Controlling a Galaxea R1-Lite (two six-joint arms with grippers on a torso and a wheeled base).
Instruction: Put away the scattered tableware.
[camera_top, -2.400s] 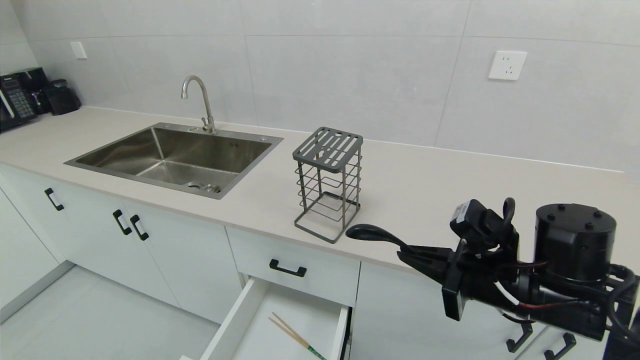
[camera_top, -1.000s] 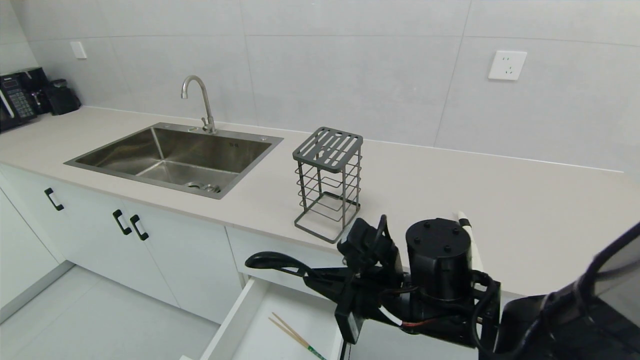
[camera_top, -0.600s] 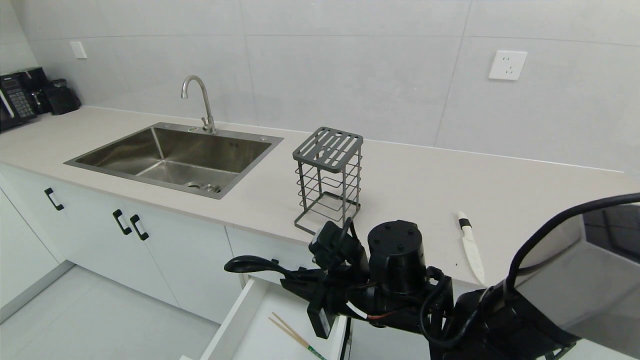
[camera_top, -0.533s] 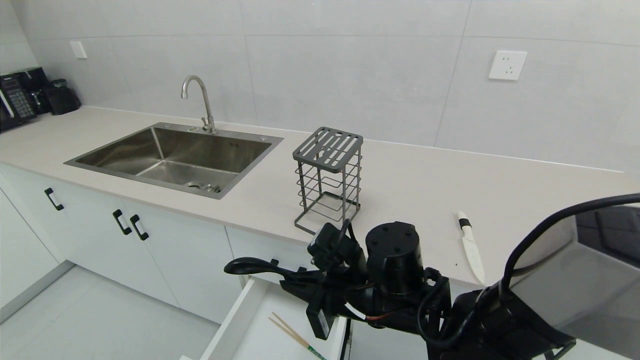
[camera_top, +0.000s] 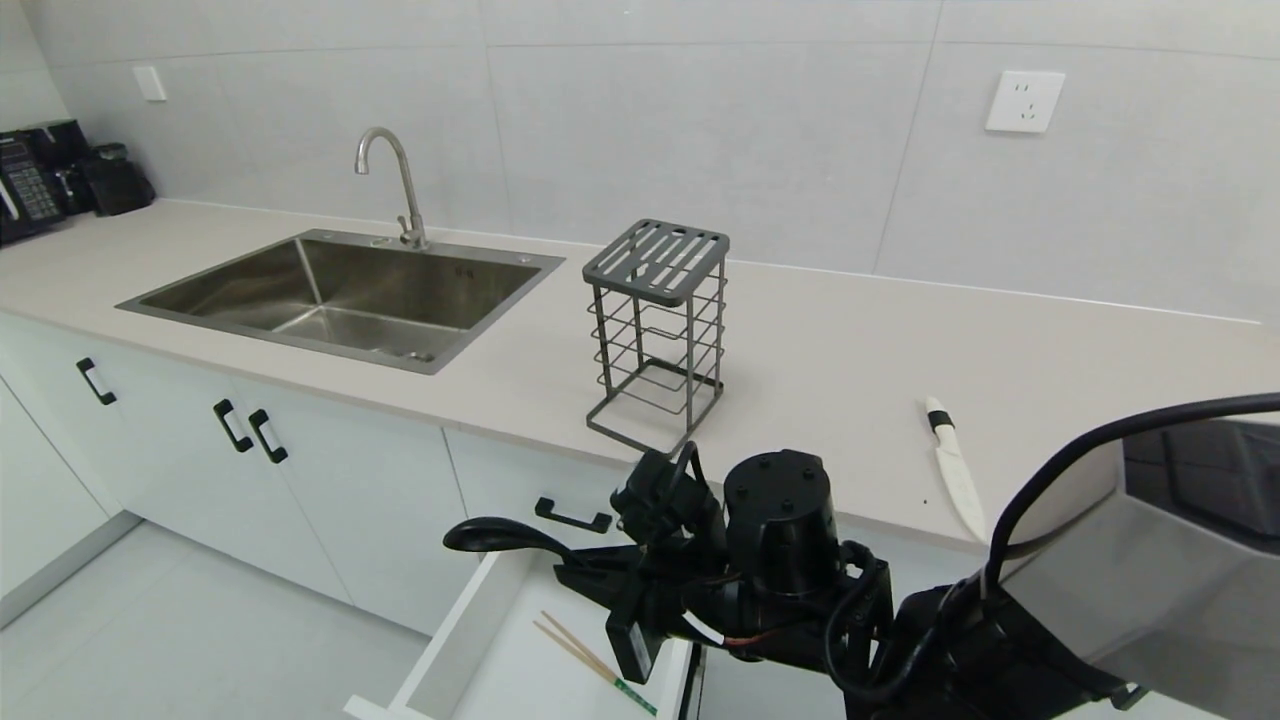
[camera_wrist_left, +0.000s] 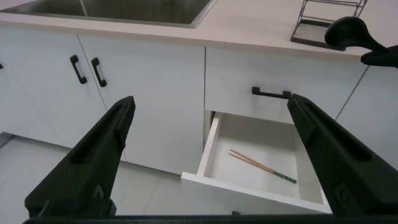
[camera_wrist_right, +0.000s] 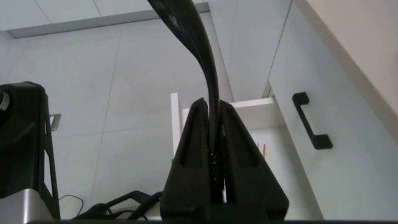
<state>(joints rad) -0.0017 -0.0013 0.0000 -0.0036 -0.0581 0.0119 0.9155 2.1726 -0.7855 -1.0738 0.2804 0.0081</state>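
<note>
**Inspector:** What is the bench (camera_top: 850, 340) carrying, largest first?

**Assistant:** A steel sink (camera_top: 330, 285) is sitting in its left part. A wire rack (camera_top: 655, 335) is standing upright right of the sink, near the front edge. A white knife (camera_top: 955, 465) is lying flat well to the right of the rack, also near the front edge.

**Inspector:** And below the bench?

**Assistant:** A drawer (camera_top: 450, 640) is standing open, roughly beneath the rack. A pair of chopsticks (camera_top: 590, 662) is lying slantwise on its floor.

**Inspector:** State of the arms?

**Assistant:** The right pincer (camera_top: 585, 575) is gripping the handle of a black spoon (camera_top: 495, 535), with both fingers pressing tight against it. The spoon is hanging in the air off the bench, pointing left. Its bowl appears to be hovering over the drawer's left wall, though depth is hard to judge here. The left pincer (camera_wrist_left: 210, 102) is facing the open drawer from in front of the cabinets. Its fingers are spreading wide apart and gripping nothing.
</note>
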